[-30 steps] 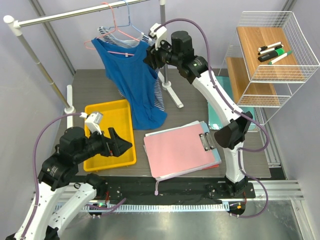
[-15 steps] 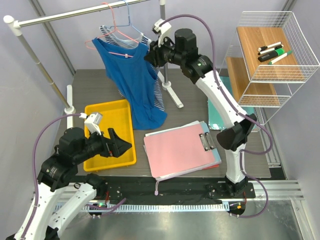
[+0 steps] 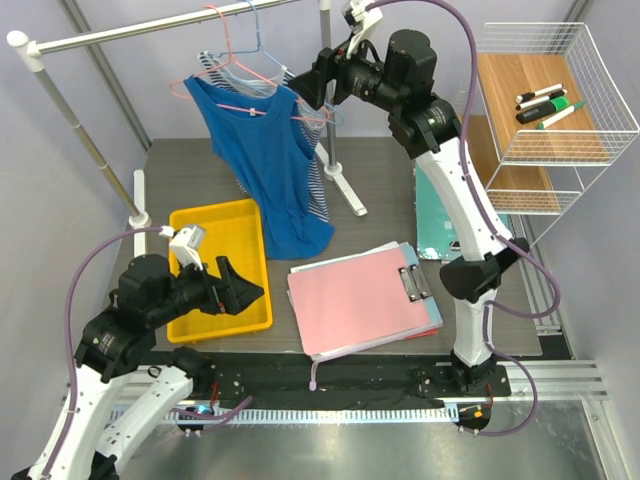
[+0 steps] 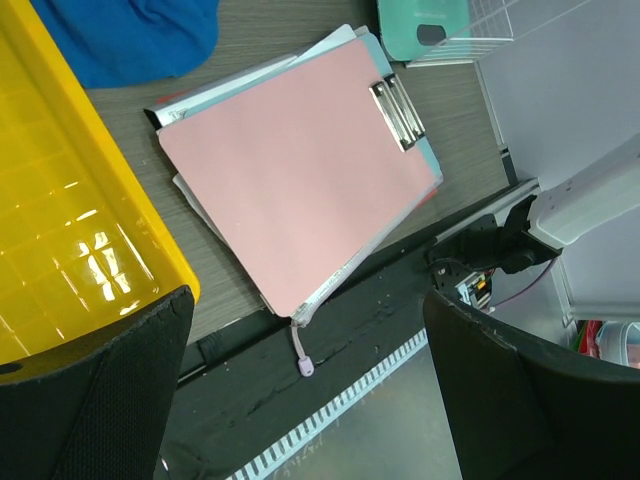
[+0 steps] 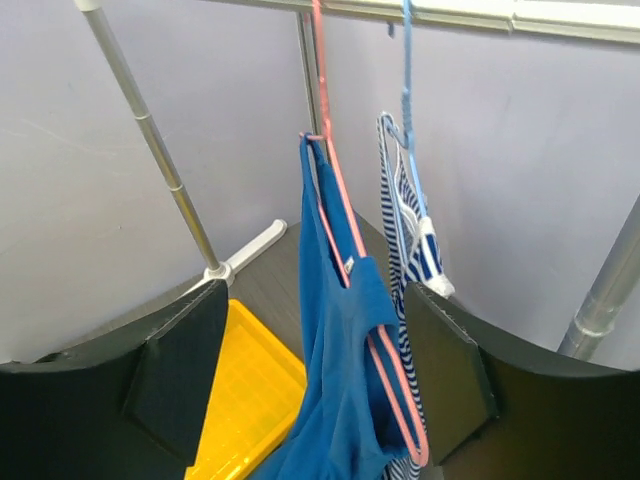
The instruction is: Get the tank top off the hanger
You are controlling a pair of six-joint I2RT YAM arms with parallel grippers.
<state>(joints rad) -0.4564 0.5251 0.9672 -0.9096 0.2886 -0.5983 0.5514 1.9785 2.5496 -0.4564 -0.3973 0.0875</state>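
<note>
The blue tank top point(image 3: 265, 165) hangs on a pink hanger point(image 3: 228, 72) from the rack rail. In the right wrist view the tank top point(image 5: 345, 390) drapes over the hanger point(image 5: 340, 215), whose bare near end sticks out below the fabric. My right gripper point(image 3: 305, 88) is open and empty, just right of the tank top's right shoulder and apart from it; its fingers point(image 5: 185, 370) frame the garment in the wrist view. My left gripper point(image 3: 240, 288) is open and empty, well above the yellow tray point(image 3: 215, 230).
A striped top point(image 5: 408, 235) on a blue hanger point(image 5: 407, 90) hangs behind the tank top. The rack's rail point(image 3: 140, 30) and foot point(image 3: 348, 192) stand at the back. A pink clipboard point(image 3: 360, 298) lies front centre. A wire shelf point(image 3: 545, 95) stands right.
My right arm has risen and pulled back to the right, away from the tank top's right shoulder. The hanger's right end now shows bare. The left arm has not moved.
</note>
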